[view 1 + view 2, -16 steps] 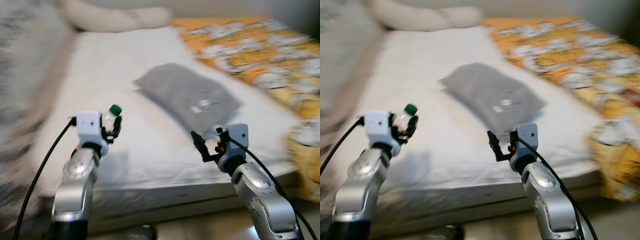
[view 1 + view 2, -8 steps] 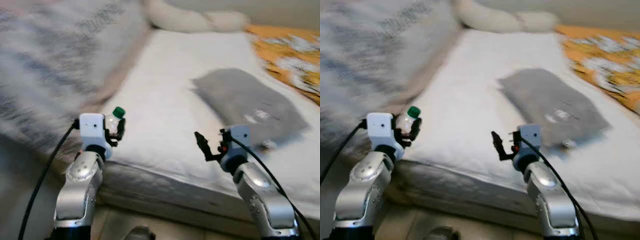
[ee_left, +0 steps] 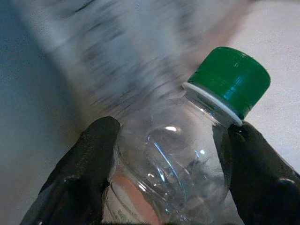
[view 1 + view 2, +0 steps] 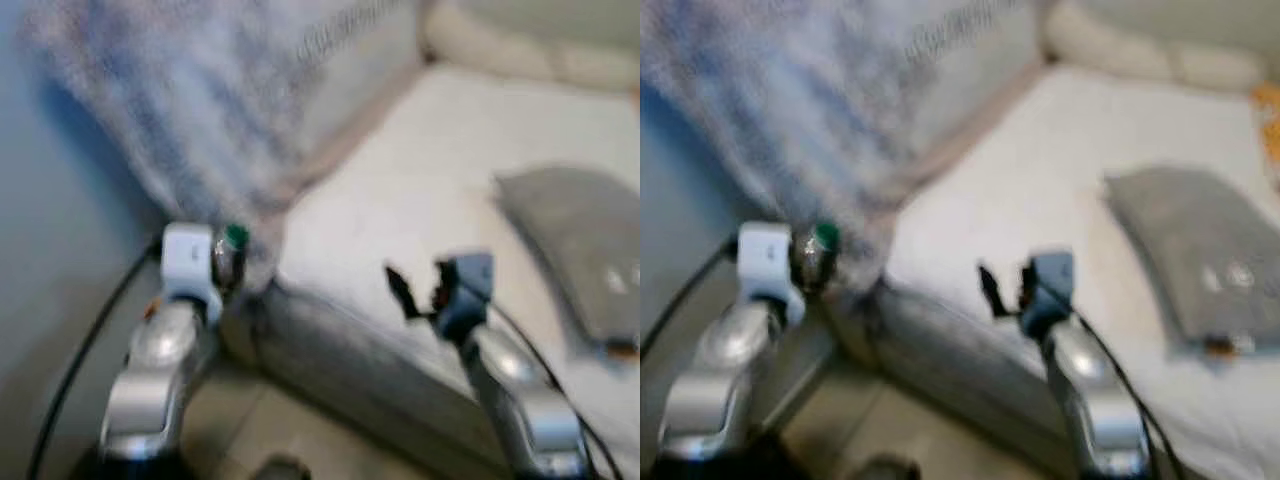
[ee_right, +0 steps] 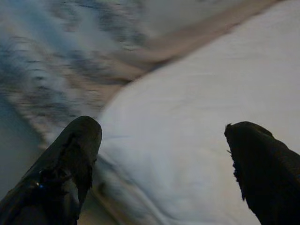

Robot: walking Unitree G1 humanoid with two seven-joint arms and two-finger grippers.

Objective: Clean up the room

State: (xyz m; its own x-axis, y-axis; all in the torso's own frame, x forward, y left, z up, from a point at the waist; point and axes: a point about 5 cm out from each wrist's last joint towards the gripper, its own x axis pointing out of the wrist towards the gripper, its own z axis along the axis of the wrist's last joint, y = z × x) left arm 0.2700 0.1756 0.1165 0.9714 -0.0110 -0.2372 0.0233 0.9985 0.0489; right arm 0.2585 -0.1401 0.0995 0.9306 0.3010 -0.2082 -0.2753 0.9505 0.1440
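My left gripper (image 4: 228, 262) is shut on a clear plastic bottle with a green cap (image 3: 228, 78); its black fingers (image 3: 84, 164) press the bottle's sides. The bottle (image 4: 229, 255) is held up beside the bed's near left corner. My right gripper (image 4: 398, 288) is open and holds nothing, hovering over the white mattress (image 4: 430, 210) near its front edge. Its two fingers (image 5: 65, 159) stand wide apart above the sheet. A grey pillow (image 4: 580, 240) lies on the bed at the right.
A grey patterned blanket (image 4: 230, 90) is heaped over the bed's left side. A cream pillow (image 4: 1160, 55) lies at the far end. Bare floor (image 4: 300, 440) runs along the bed's front, and a bluish wall (image 4: 50, 250) is at the left. The eye views are blurred.
The whole picture has swung left, so the camera turned: the orange quilt has left the picture, and the blanket and wall have come in. Both grippers keep their pose, with the bottle still held.
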